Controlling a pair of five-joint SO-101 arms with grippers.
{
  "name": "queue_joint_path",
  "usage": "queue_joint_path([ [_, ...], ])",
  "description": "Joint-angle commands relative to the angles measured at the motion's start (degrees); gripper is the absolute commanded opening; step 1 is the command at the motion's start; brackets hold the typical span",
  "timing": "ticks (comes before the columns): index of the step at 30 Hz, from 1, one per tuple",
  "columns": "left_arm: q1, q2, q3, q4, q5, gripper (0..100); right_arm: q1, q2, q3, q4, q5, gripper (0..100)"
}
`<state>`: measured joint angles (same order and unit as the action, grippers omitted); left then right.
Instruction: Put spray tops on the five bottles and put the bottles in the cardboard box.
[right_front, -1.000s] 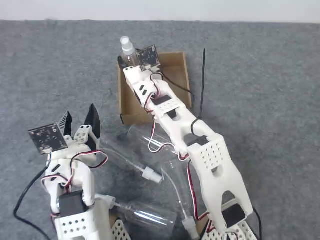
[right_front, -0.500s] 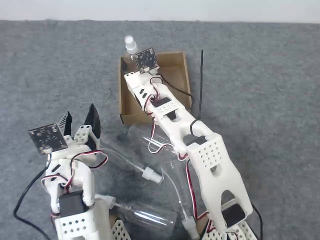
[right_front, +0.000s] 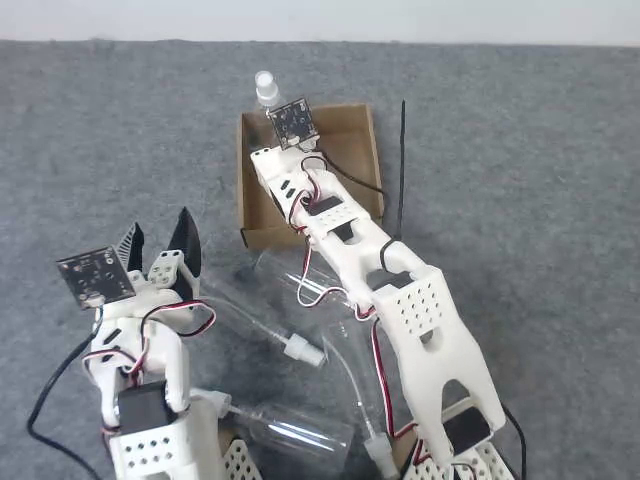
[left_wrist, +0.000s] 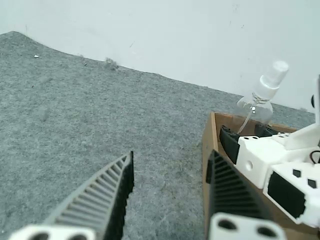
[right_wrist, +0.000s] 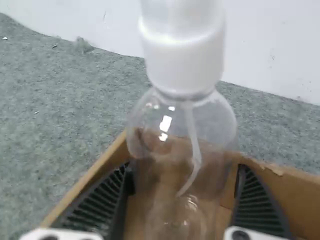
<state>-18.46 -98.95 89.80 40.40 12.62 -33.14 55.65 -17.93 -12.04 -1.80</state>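
Note:
A clear bottle (right_front: 265, 88) with a white spray top stands upright at the far left corner of the cardboard box (right_front: 362, 150). My right gripper (right_wrist: 183, 172) is opening around this bottle (right_wrist: 180, 135), one black finger on each side of its body. In the left wrist view the same bottle (left_wrist: 255, 102) rises over the box wall (left_wrist: 206, 145). My left gripper (right_front: 160, 225) is open and holds nothing, on the near left of the table, well short of the box. Its fingers (left_wrist: 112, 195) point toward the box.
Between the arms lie clear bottles (right_front: 275, 268) (right_front: 300, 430) on their sides. Spray tops with tubes (right_front: 300, 350) (right_front: 378, 450) are fitted on them. A thin black strip (right_front: 403, 170) stands up beside the right arm. Grey carpet to the left and right is open.
My right gripper has started to open around the bottle, at the box's far left corner. The left arm has not moved.

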Motion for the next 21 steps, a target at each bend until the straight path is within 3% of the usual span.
queue_joint_path([
  [1,-0.4,-1.1,-0.8,-0.5,-0.2,22,-1.1,-2.0,-1.5,1.9,2.1,25.0],
  [13,-0.4,-1.1,-0.8,-0.5,-0.2,22,-1.0,-2.0,-0.8,2.8,2.3,25.0],
  [21,-0.4,-1.1,-0.8,-0.5,-0.2,22,-2.1,-10.5,7.7,6.8,1.9,25.1],
])
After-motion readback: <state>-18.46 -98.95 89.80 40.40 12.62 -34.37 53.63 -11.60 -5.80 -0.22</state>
